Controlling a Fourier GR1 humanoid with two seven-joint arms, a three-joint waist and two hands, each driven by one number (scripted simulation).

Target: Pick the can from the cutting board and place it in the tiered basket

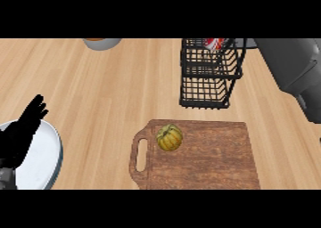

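Note:
A red and white can (216,43) shows at the upper edge of the view, inside the top tier of the black wire tiered basket (209,75). My right forearm (294,67) slants down to the right, away from the basket, and its hand is cut off at the right edge. The brown cutting board (209,156) lies in front of the basket with only a small yellow-green squash (169,137) on it. My left hand (22,131) rests open at the far left, fingers up, over a white plate.
The white plate (48,156) lies at the lower left under my left hand. A grey bowl (100,43) with orange contents stands at the back. Bare wooden counter (104,98) stretches between plate, board and basket.

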